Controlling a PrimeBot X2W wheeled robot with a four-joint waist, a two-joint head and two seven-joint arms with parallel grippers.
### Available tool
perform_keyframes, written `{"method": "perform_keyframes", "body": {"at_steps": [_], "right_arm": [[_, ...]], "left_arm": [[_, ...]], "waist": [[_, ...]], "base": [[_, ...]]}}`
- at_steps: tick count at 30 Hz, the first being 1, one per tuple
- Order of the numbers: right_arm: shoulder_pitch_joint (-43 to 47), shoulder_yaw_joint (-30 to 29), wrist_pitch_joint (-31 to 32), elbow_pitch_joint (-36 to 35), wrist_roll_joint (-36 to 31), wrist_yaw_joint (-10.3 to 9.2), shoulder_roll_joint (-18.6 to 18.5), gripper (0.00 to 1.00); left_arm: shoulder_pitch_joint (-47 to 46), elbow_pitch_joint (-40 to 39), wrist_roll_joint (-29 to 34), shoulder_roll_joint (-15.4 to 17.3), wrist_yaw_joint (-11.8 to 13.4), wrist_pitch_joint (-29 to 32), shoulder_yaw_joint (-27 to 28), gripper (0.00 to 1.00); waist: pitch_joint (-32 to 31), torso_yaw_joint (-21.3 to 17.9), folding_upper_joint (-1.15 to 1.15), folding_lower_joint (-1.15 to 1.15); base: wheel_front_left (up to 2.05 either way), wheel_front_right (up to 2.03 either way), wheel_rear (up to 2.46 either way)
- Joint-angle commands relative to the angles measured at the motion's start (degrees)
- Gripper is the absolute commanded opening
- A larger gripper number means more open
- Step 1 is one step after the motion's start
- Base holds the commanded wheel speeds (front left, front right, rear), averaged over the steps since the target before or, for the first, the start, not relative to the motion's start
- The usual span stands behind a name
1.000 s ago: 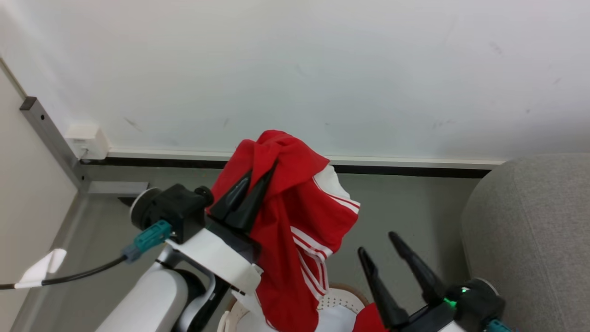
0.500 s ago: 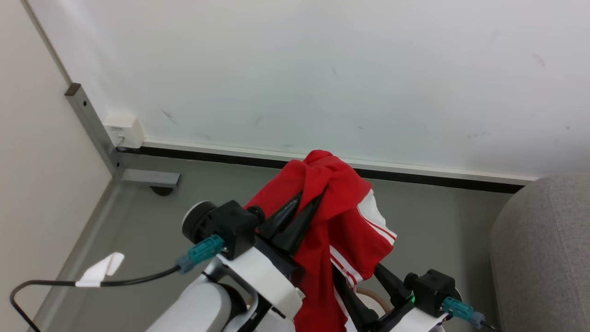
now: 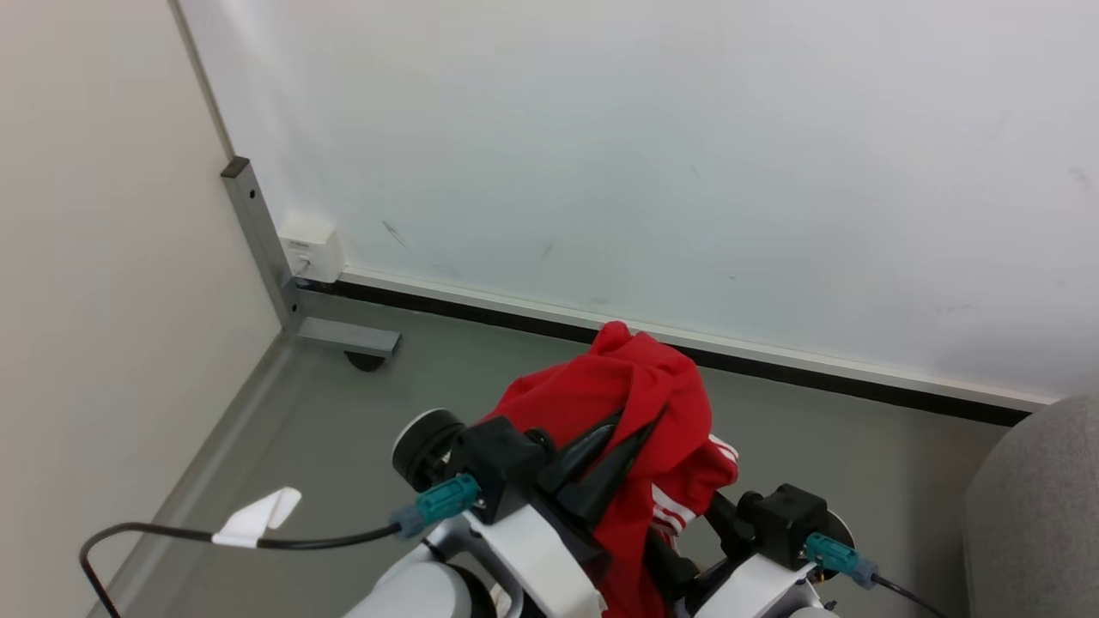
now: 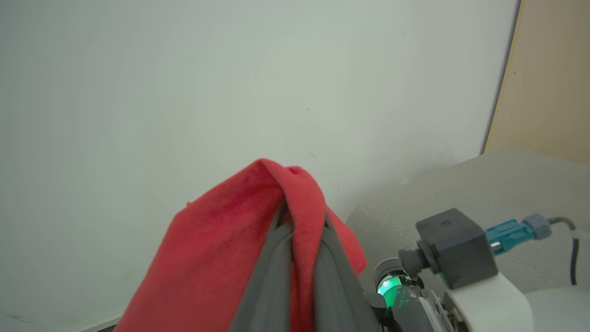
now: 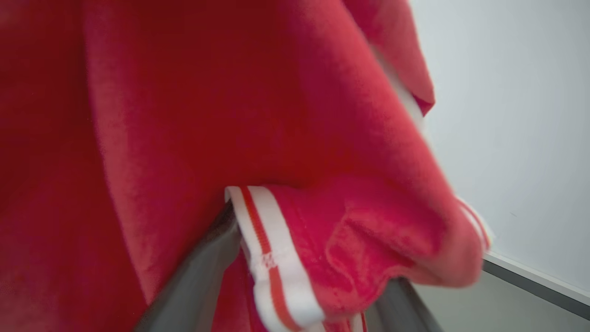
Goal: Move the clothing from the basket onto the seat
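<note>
A: What stands left of centre?
B: The left gripper (image 3: 641,415), jaws clamped on the clothing (image 3: 631,378), holding it above the floor (image 3: 361,421).
A: And rightward?
B: The right gripper (image 3: 700,536), jaws spread wide, fabric draped over its fingers (image 5: 196,283); the seat (image 3: 1039,506) lies apart, far right.

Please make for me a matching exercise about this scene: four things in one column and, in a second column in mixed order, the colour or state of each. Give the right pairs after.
Column one
1. left pincer
2. right pincer
3. clothing
4. seat

Column two
A. light grey, at the head view's right edge
B. open, with fabric draped across it
C. shut on the red fabric
D. red with white stripes, hanging from a pincer

Pairs: 1-C, 2-B, 3-D, 4-A
</note>
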Motion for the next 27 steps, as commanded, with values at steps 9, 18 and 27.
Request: {"method": "perform_keyframes", "body": {"at_steps": [9, 18, 27], "right_arm": [[1.07, -0.46, -0.24, -3.08, -1.21, -0.12, -0.14, 0.00], [3.08, -4.61, -0.25, -7.17, -2.51, -0.12, -1.57, 0.00], [3.21, -11.04, -0.24, -11.22, -4.50, -0.12, -3.68, 0.00]], "left_arm": [[1.49, -0.35, -0.63, 0.81, 0.78, 0.24, 0.30, 0.00], [2.21, 0.23, -0.95, 1.43, 1.53, -0.54, 0.62, 0.00], [1.75, 0.69, -1.09, 0.86, 1.76, -0.97, 0.27, 1.00]], "waist": [[-0.46, 0.33, 0.00, 0.00], [0.41, -1.47, 0.00, 0.00], [1.67, -4.70, 0.00, 0.00]], "base": [[0.00, 0.00, 0.00], [0.00, 0.00, 0.00], [0.00, 0.00, 0.00]]}}
